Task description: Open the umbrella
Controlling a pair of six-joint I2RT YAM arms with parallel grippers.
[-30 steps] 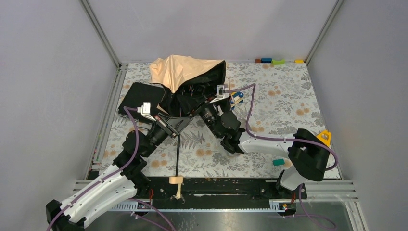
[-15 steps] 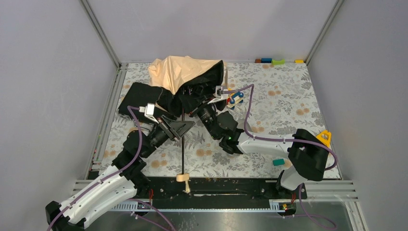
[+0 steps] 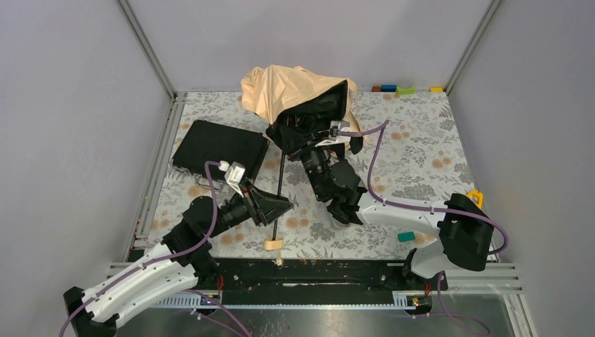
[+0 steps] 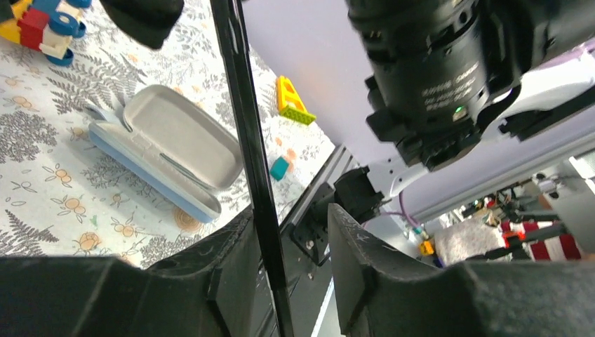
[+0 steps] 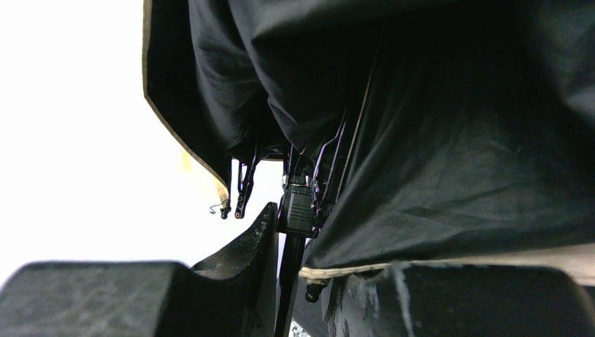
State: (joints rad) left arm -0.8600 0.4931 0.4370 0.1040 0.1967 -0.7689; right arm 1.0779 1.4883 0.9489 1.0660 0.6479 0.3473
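Above table: umbrella (image 3: 298, 95) half-collapsed (peach canopy bunched), shaft pinched by both claws.

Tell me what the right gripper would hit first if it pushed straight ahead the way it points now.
The right gripper points up the dark shaft into the umbrella. It would probably meet the black runner and ribs first, then the black underside of the canopy; depth is unclear.

White arm links (image 3: 133, 286), black joints, purple cables (image 3: 414, 204), black textured pincer fingers (image 4: 231, 267)
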